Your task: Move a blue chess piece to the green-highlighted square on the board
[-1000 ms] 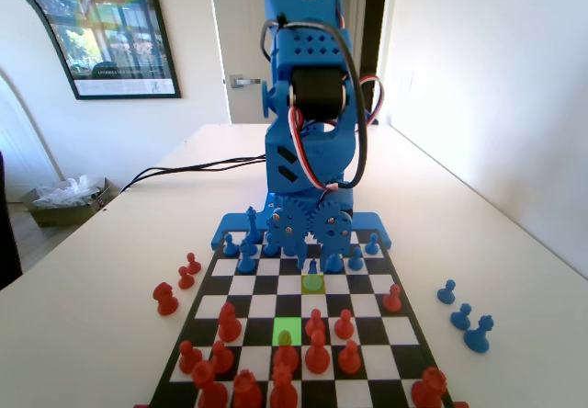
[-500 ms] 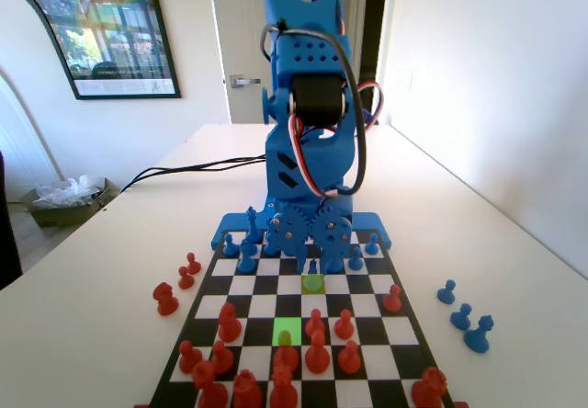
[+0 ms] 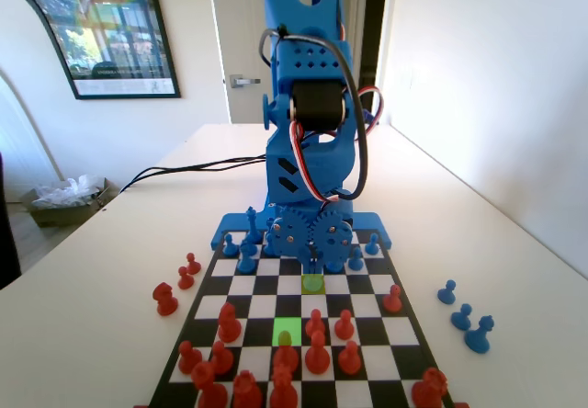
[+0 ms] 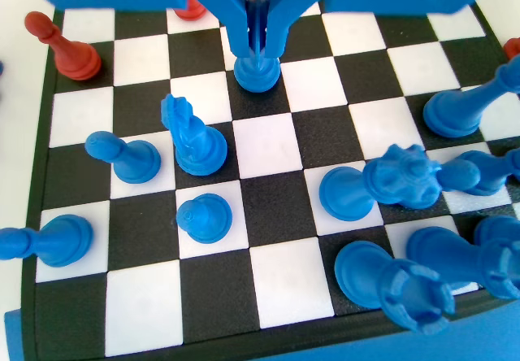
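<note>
We have the gripper (image 4: pixel 257 48) down over the blue pawn (image 4: pixel 257 72), its jaws pinched together on the pawn's top, base on its own dark square of the board (image 3: pixel 367 334). The green square (image 3: pixel 288 329) lies toward 6 o'clock in the fixed view. Grasping looks done; lifting, carrying and placing remain.

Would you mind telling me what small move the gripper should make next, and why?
Probably lift straight up: in the wrist view the gripper looks closed around the blue pawn, which still sits on the board, and the green-highlighted square lies farther along.
</note>
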`<state>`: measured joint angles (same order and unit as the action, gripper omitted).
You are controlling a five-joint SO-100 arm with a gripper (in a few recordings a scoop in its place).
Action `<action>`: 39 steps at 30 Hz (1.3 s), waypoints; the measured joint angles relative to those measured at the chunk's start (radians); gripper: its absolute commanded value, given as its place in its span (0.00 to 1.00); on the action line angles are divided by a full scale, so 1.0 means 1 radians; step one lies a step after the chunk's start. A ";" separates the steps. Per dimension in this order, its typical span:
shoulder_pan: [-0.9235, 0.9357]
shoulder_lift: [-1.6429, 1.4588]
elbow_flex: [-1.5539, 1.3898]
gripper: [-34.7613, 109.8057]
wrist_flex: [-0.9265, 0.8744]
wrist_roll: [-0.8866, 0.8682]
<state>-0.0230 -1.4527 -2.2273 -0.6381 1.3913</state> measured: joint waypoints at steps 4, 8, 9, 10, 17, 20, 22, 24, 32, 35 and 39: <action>0.025 0.000 0.031 0.25 -0.032 0.002; 0.025 0.000 0.080 0.25 -0.106 -0.006; 0.025 0.000 0.089 0.25 -0.115 -0.009; 0.028 0.000 0.098 0.25 -0.118 -0.009; 0.055 0.000 0.161 0.25 -0.179 -0.041; 0.072 0.000 0.189 0.25 -0.210 -0.058; 0.084 0.000 0.210 0.25 -0.222 -0.069; 0.089 0.005 0.236 0.25 -0.235 -0.075; 0.123 0.100 0.364 0.25 -0.264 -0.075; 0.126 0.135 0.410 0.25 -0.284 -0.075; 0.126 0.163 0.430 0.25 -0.284 -0.071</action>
<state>0.1028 -1.2901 -1.7978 -0.9219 1.3208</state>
